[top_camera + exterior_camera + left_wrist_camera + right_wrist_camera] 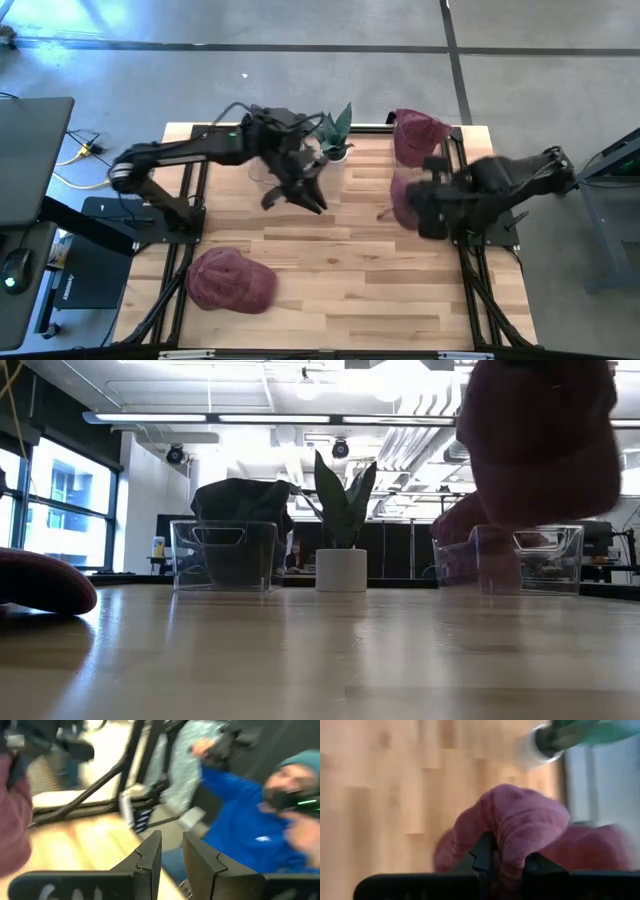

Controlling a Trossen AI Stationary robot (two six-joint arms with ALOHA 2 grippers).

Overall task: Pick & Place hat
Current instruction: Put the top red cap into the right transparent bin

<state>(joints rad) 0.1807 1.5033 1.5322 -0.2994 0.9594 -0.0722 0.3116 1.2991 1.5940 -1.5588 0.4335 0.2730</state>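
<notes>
step: I am lifting hat (pixel 520 827) | right end effector (pixel 507 855) clenching its crown | advice: keeping grip firm, clearing bench (pixel 360 270) before carrying

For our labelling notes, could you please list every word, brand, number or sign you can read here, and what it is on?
No text can be read for certain.
Left gripper: pale letters on its dark body, cut off by the picture's edge and blurred.
Person's blue top: a small white mark, too blurred to read.
Maroon hats, plant pot, clear bins: no lettering shows.
</notes>
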